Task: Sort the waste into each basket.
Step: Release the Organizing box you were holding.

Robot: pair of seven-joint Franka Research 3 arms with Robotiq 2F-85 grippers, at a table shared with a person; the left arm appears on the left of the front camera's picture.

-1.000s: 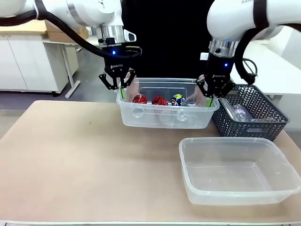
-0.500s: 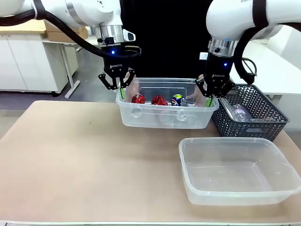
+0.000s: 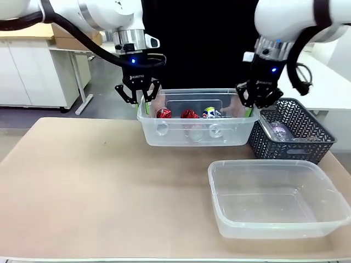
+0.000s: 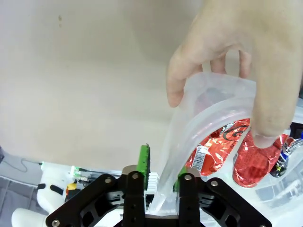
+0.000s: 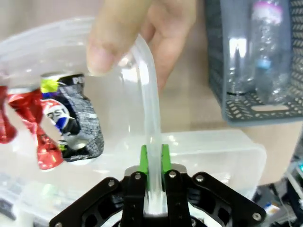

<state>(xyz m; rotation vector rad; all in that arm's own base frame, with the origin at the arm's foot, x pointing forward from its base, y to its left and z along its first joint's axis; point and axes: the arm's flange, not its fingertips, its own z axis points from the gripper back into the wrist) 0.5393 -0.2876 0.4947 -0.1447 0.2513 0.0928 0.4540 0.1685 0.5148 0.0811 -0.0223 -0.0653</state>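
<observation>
Tan table (image 3: 98,186), white cabinets (image 3: 33,71) behind. An empty tub (image 3: 263,163) sits at its near right corner. At the far edge, the left gripper (image 3: 138,100) and right gripper (image 3: 253,104) each pinch the rim of the second tub (image 3: 175,137), which holds crumpled red and blue cans (image 3: 163,113). Beside it, the lattice basket (image 3: 296,143) holds a bottle (image 3: 281,131).

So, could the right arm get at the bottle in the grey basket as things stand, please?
Probably not yet: the right tool is clamped on the rim of the can tub, near a person's hand. The grey basket stands open-topped alongside, so the bottle looks reachable once freed.
</observation>
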